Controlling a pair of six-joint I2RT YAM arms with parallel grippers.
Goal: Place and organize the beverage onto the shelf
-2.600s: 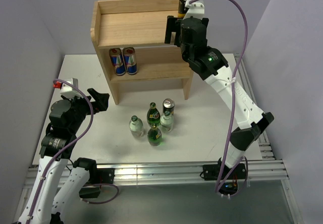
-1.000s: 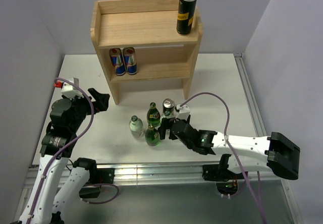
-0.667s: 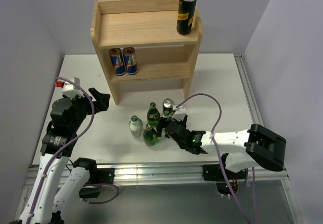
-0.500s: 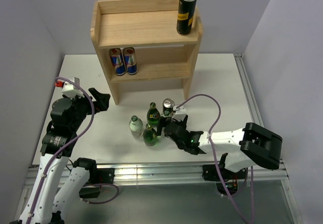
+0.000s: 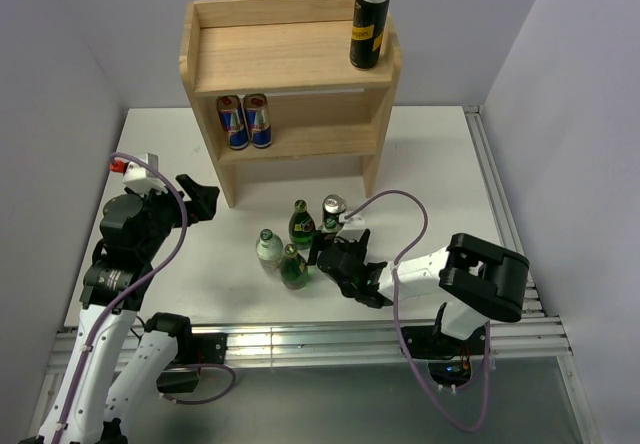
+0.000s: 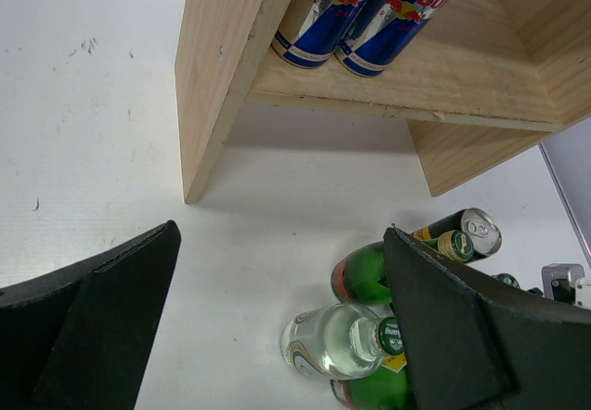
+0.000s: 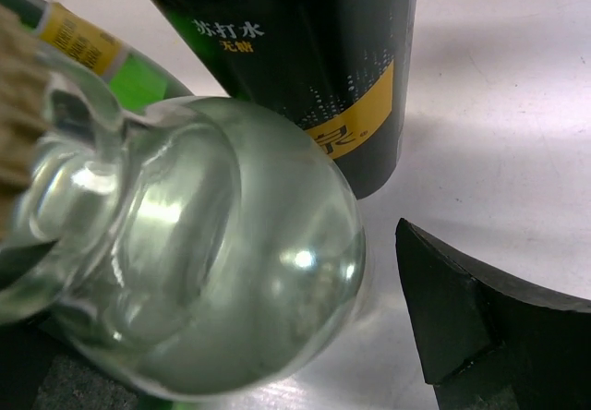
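top external: four bottles (image 5: pixel 268 250) (image 5: pixel 301 226) (image 5: pixel 293 268), four cans (image 5: pixel 231 122) (image 5: pixel 257 120) (image 5: pixel 369 26) (image 5: pixel 333 214); left gripper (image 5: pixel 203 200), right gripper (image 5: pixel 322 252) both spread.

The light wooden shelf (image 5: pixel 290 59) stands upright well beyond my right pincer (image 5: pixel 325 256), with a black can (image 5: pixel 369 26) on top and two blue cans (image 5: pixel 245 121) below. Two green bottles (image 5: pixel 293 267), two clear bottles (image 5: pixel 268 249) and a dark can (image 5: pixel 333 214) stand clustered at my pincer.

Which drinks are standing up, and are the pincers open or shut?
Left pincer: open, empty.
Right pincer: open, beside the bottles.
Tall black can: upright on the shelf top.
Red Bull cans: upright on the lower board.
Green bottles: upright, capped, on the table.
Clear bottles: upright, capped.
Soda can: upright beside them.
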